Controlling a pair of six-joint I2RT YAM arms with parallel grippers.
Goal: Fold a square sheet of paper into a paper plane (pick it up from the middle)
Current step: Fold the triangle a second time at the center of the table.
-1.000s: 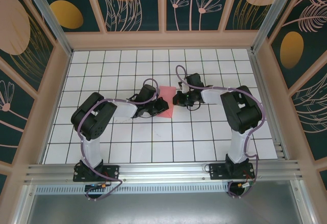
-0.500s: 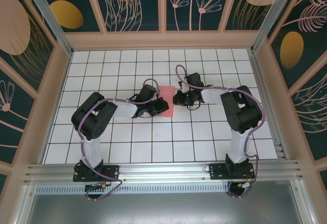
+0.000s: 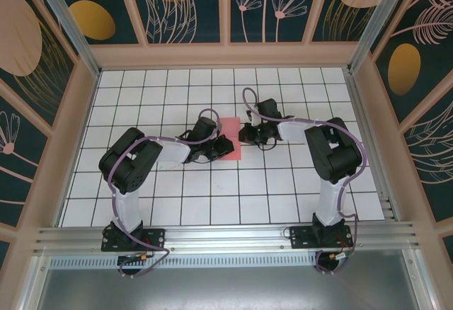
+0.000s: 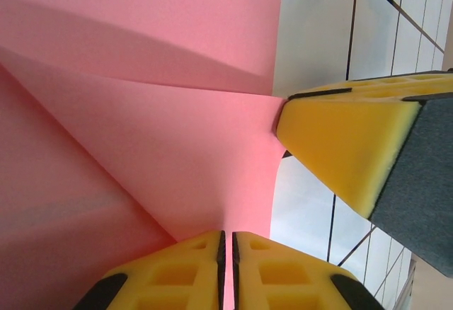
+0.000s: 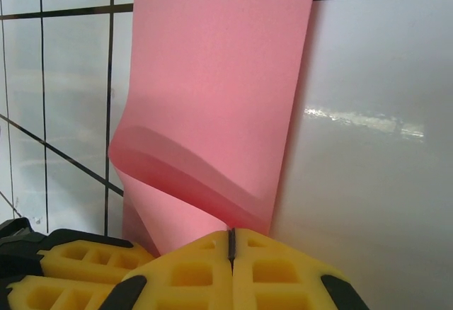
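The square sheet of paper (image 3: 230,142) is pink-red and lies creased on the white gridded board (image 3: 283,190) between both arms. My left gripper (image 3: 219,147) is slightly open over the sheet. In the left wrist view the yellow pads (image 4: 177,271) sit slightly apart over the sheet (image 4: 141,112). My right gripper (image 3: 248,134) is shut on the sheet's right edge. In the right wrist view that gripper (image 5: 231,243) clamps a curled-over lip of the paper (image 5: 219,76). One right finger (image 4: 340,147) touches the sheet's corner. A paper plane is out of view.
Wooden walls with dark floral panels (image 3: 226,6) ring the board on three sides. An aluminium rail (image 3: 226,236) runs along the near edge by both arm bases. The left arm's fingers (image 5: 71,264) show at the bottom left of the right wrist view.
My right gripper has shifted slightly toward the far side, taking the sheet's edge with it. The left arm has stayed where it was.
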